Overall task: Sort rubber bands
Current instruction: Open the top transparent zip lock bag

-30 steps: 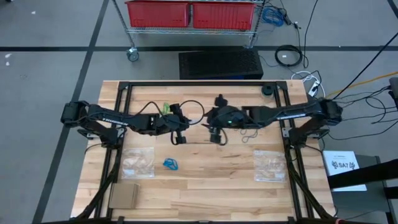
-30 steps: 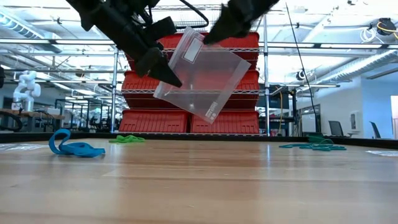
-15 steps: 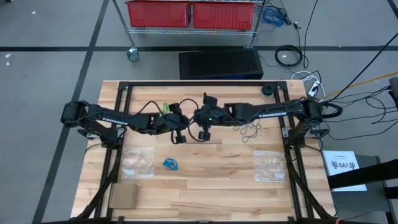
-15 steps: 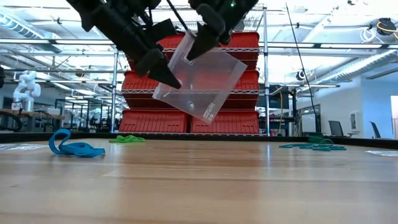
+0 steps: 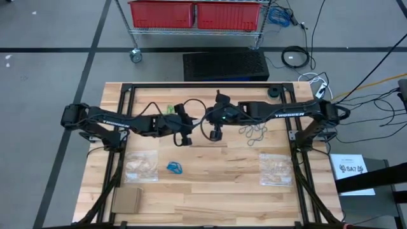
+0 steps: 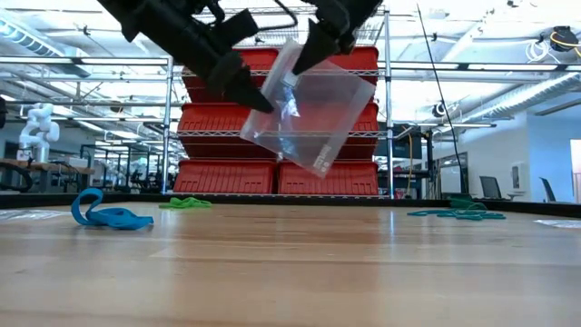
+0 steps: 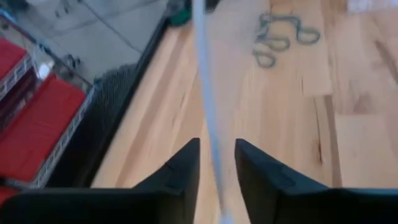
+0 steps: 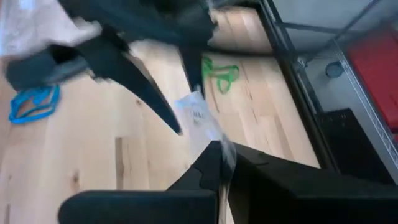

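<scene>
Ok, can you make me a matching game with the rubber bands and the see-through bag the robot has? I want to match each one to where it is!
Things:
1. blue rubber bands
2. green rubber bands
3. grey-teal rubber bands
4. clear bag

Places:
A. up in the air between the two arms, pinched by the right gripper
B. on the table under the right arm
C. at the far side of the table, beside the left arm
D. on the table nearer the front edge, below the left gripper in the high view

Pairs: 1-D, 2-C, 3-B, 4-A
</scene>
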Robot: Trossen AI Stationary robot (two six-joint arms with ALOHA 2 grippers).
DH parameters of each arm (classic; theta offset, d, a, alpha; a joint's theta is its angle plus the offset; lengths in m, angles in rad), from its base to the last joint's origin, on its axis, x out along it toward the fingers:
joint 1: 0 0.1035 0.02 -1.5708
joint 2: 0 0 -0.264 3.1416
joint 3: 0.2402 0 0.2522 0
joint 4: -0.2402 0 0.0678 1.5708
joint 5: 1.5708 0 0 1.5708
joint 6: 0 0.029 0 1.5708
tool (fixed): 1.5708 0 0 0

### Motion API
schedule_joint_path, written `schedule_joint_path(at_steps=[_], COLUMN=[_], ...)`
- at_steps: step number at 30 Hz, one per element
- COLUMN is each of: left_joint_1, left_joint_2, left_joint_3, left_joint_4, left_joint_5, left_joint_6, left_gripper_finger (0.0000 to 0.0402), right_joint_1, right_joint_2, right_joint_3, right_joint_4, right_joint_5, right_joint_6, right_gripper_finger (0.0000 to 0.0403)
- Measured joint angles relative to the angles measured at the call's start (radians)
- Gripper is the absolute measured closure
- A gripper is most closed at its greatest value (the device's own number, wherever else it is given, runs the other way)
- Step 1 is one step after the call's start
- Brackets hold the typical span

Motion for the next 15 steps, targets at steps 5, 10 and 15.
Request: schedule_joint_path(at_steps=[5,10,15], left_joint_1=[0.000,0.030,0.117], left_joint_2=[-0.072,-0.151,-0.170], left_joint_3=[0.000,-0.018,-0.139], left_joint_4=[0.010,0.061,0.311], left_joint_5=[0.002,0.116,0.357], left_joint_6=[0.029,0.050,0.027], left_gripper_finger=[0.0254,0.0246,0.0246], right_joint_1=[-0.008,-0.024,-0.027], right_joint_2=[-0.086,-0.210,-0.341], right_joint_3=[-0.138,-0.319,-0.475], right_joint_4=[0.110,0.307,0.544], right_joint_5=[0.000,-0.004,-0.003], right_joint_6=[0.029,0.054,0.075], right_gripper_finger=[0.0403,0.0403,0.0403])
